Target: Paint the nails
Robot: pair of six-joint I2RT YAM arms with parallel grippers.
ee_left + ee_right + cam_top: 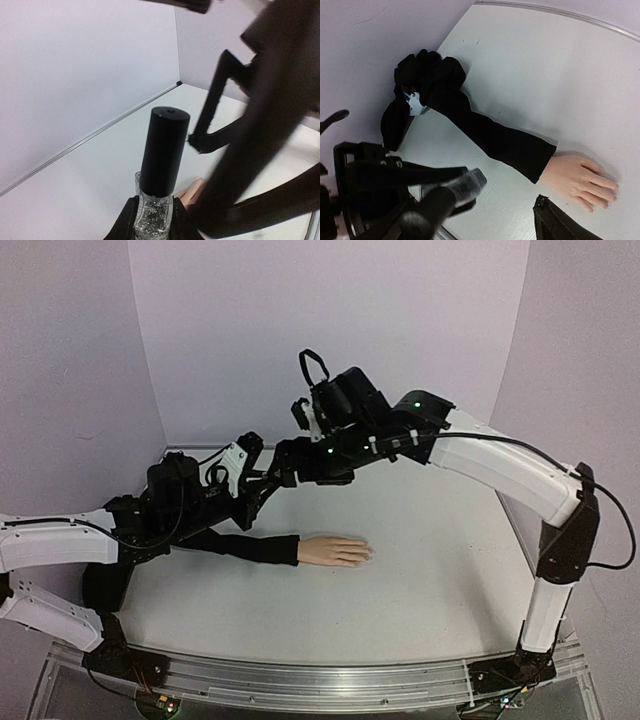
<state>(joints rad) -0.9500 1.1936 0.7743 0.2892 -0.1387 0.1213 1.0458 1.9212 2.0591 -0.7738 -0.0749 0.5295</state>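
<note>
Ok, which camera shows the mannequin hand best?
The right wrist view: the mannequin hand lies unobstructed, fingers distinct, past its black sleeve. The top external view shows it whole but small. The left wrist view shows only a sliver behind the polish bottle.

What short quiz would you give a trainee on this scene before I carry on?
1. True or false: the black cap is already off the polish bottle.
2. What does the left end effector hold? A) the polish bottle B) a paintbrush C) nothing
3. Fill in: the mannequin hand lies on the table, its fingers pointing to the robot's ___ side.
Key: 1 false; 2 A; 3 right.
</note>
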